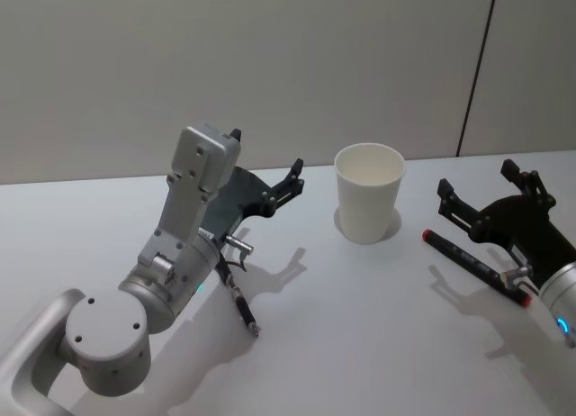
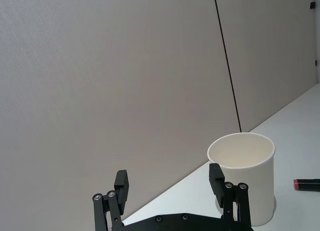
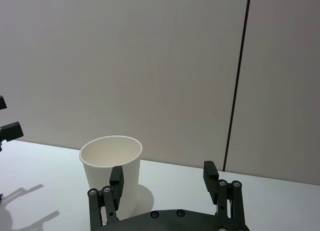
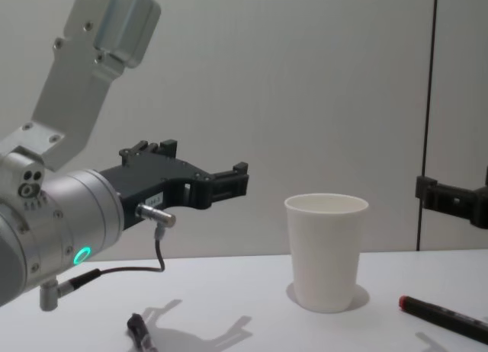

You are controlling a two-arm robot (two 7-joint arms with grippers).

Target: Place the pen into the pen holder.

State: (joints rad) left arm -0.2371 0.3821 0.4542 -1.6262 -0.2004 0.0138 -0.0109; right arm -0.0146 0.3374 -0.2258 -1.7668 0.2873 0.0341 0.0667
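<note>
The pen holder, a white paper cup (image 1: 369, 193), stands upright and empty at the table's middle back. A black pen with red ends (image 1: 475, 265) lies flat to the cup's right, under my right gripper (image 1: 479, 177), which hovers open and holds nothing. A second, black-and-silver pen (image 1: 238, 299) lies beneath my left arm. My left gripper (image 1: 267, 159) is raised to the cup's left, open and empty, pointing toward it. In the left wrist view the cup (image 2: 247, 183) sits beyond the open gripper (image 2: 169, 183). The right wrist view also has the cup (image 3: 107, 171) ahead of the open gripper (image 3: 163, 177).
The white table (image 1: 360, 344) has free room in front of the cup. A plain wall with a dark vertical seam (image 1: 477, 69) runs behind it. From the chest, the cup (image 4: 325, 249) stands between the left gripper (image 4: 204, 160) and the red-ended pen (image 4: 446, 318).
</note>
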